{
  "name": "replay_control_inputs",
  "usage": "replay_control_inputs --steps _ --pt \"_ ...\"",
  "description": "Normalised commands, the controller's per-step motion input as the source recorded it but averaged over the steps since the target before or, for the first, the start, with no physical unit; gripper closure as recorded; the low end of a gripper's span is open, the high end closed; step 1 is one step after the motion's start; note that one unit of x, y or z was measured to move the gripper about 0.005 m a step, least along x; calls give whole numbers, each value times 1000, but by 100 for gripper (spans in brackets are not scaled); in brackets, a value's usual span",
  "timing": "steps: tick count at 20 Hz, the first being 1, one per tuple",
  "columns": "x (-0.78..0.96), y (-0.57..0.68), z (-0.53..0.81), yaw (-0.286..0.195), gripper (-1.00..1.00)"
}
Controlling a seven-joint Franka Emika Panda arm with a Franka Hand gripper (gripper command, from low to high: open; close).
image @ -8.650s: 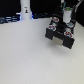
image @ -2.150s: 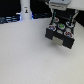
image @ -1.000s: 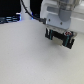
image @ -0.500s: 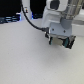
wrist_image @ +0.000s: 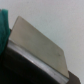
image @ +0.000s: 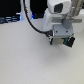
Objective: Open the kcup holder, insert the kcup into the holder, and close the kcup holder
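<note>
The kcup holder (image: pixel 66 42) is a black box at the exterior view's right, mostly covered by my white arm and hand. My gripper (image: pixel 60 37) hangs right over its front, and its teal fingers show there. The wrist view shows the holder's black body (wrist_image: pixel 17 67) close up, with a pale, shiny, tilted flat panel (wrist_image: pixel 40 45) on it. A blurred bright green patch (wrist_image: pixel 4 27) sits at that picture's edge. It is my fingertip's pad, not the kcup. One fingertip shows in the wrist view.
A thick black cable (image: pixel 31 22) loops from the arm toward the exterior view's left. Dark equipment (image: pixel 9 20) lines the back edge of the white table (image: pixel 30 60).
Over the earlier frames my arm has come down and closer over the holder. It now covers most of the holder, which was plainly visible before.
</note>
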Motion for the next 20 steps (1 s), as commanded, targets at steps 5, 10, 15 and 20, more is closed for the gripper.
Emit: replay_control_inputs --steps 5,10,15,20 --pt "-373 477 21 119 -100" --pt "-508 552 44 91 -100" --pt "-675 532 30 74 -100" --pt "-867 476 -7 52 -100"
